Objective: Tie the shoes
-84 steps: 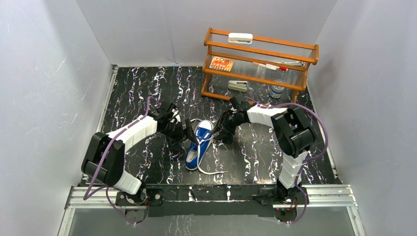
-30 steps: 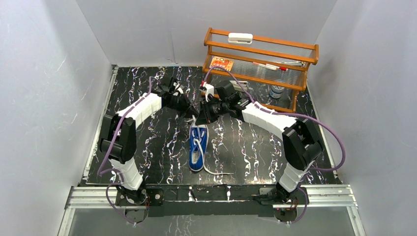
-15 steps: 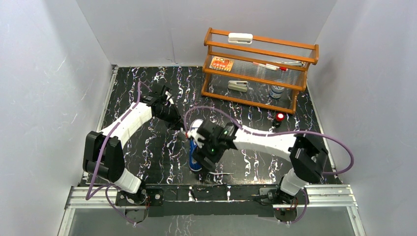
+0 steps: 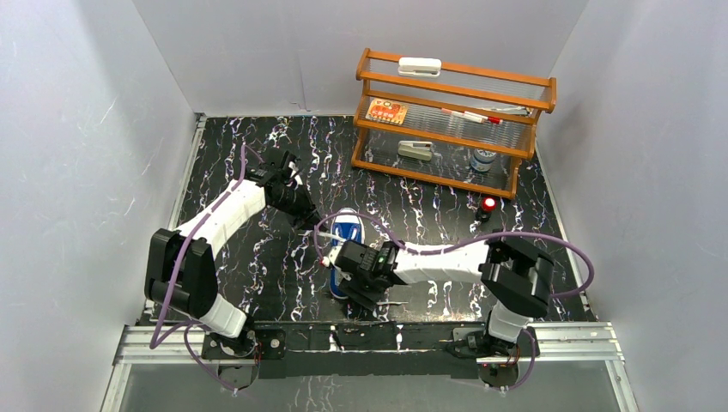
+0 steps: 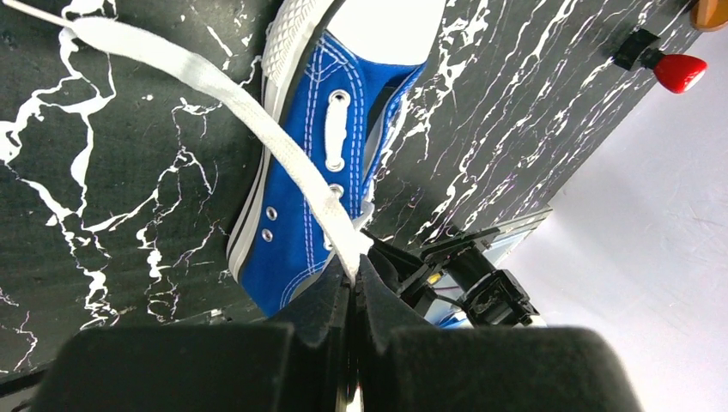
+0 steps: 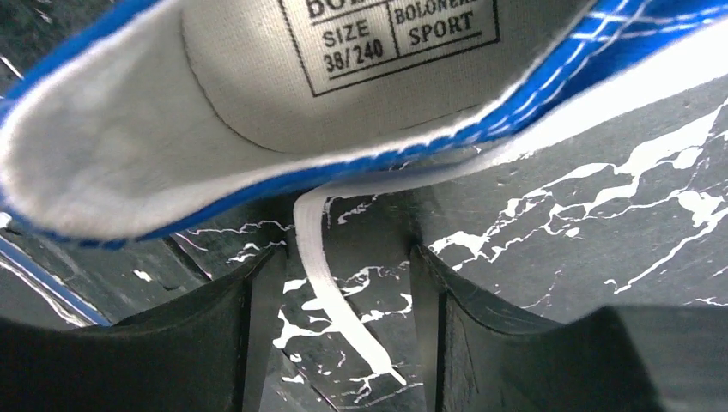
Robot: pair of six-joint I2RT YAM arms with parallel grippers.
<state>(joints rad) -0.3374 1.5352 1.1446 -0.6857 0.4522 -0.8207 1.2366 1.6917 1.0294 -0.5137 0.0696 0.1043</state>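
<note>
The shoe (image 4: 346, 228) is a blue sneaker with a white toe cap, lying mid-table with its toe away from me. My left gripper (image 4: 311, 219) hovers beside the toe, on the shoe's left. In the left wrist view the left gripper (image 5: 353, 273) is shut on a white lace (image 5: 257, 112) that stretches taut over the shoe (image 5: 318, 172). My right gripper (image 4: 360, 287) is low at the heel, covering it. In the right wrist view the right gripper (image 6: 343, 253) stands open just beside the heel opening (image 6: 257, 112). The other lace end (image 6: 330, 300) lies loose on the table between its fingers.
A wooden rack (image 4: 455, 112) with small items stands at the back right. A red knob (image 4: 488, 204) sits on the table in front of it, also seen as the red knob (image 5: 678, 70) from the left wrist. White walls close in the black marbled table (image 4: 240, 257).
My right gripper has let go up by the toe, opened, and swung down to the shoe's heel. The left gripper rose slightly, now pinching its lace.
</note>
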